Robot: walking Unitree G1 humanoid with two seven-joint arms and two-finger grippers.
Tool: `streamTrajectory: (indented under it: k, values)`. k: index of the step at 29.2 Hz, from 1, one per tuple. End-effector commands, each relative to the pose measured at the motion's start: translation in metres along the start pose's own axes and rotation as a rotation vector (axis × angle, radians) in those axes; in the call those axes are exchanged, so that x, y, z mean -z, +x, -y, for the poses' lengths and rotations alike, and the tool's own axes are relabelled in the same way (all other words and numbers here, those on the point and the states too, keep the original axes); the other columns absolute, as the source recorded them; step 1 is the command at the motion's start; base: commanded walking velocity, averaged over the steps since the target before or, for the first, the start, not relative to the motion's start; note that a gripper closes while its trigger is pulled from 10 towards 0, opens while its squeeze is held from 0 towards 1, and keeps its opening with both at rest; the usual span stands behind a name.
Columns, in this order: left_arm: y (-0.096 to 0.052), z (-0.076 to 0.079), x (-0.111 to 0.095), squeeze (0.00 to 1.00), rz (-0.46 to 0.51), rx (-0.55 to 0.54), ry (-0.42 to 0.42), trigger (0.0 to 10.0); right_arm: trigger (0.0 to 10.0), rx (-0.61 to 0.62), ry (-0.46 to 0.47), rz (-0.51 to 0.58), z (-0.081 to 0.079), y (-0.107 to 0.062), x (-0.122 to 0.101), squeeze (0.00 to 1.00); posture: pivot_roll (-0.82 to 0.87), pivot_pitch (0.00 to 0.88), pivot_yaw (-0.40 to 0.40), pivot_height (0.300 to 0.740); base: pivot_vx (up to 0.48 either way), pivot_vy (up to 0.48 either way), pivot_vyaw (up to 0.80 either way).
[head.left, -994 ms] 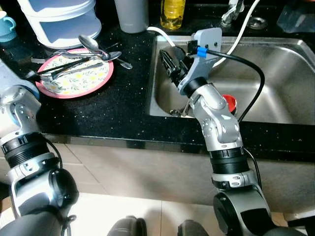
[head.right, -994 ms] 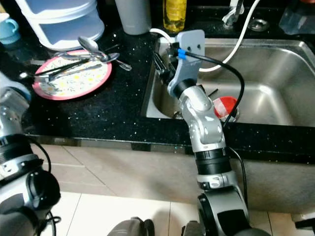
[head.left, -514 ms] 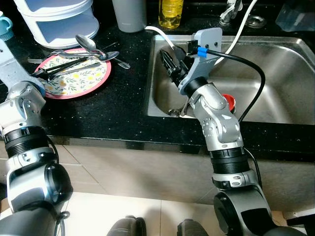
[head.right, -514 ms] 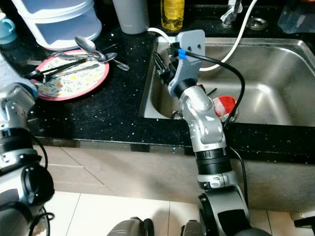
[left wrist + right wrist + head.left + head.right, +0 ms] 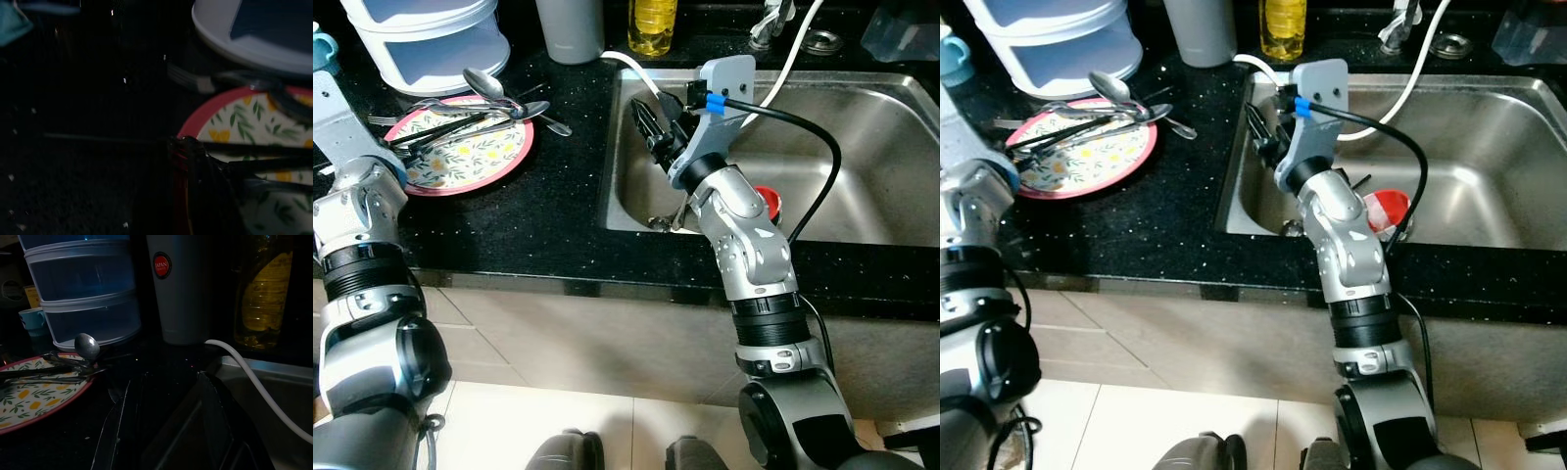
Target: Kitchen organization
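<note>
The robot's right silver arm rises from the lower middle of the head views, elbow bent, its forearm angled up and toward the robot's left. Its grey wrist plate, marked with a blue clip, carries a black cable looping off to the right. The right gripper (image 5: 649, 119) hangs over the left end of the stainless steel sink (image 5: 862, 211), just inside its rim, its two long black fingers (image 5: 210, 426) spread apart and holding nothing. The left silver arm stands at the left edge, forearm raised; its left gripper (image 5: 195, 161) reaches the sink-far edge of the floral red-rimmed plate (image 5: 460, 157), finger state unclear.
</note>
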State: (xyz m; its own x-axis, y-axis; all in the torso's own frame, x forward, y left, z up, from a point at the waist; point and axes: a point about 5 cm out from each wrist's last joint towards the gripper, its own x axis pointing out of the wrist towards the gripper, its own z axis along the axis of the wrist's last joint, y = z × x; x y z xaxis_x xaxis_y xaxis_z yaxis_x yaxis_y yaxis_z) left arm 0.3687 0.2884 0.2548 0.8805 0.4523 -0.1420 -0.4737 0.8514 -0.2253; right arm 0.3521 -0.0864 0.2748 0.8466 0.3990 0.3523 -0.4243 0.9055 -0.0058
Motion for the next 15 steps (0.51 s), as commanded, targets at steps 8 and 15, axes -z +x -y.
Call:
streamTrajectory:
  k: [8,15]
  values:
    - [-0.014,0.017,-0.035,0.00,0.197,0.137,-0.129,0.0,10.0,-0.002,0.006,0.013,-0.001,0.001,-0.002,0.00,-0.02,0.102,0.065,0.740,0.000,0.000,0.00]
    - [-0.045,0.069,-0.082,0.00,0.358,0.450,-0.301,10.0,10.0,0.004,0.006,0.016,-0.001,0.001,-0.002,0.00,-0.02,0.102,0.072,0.740,0.000,0.000,0.00]
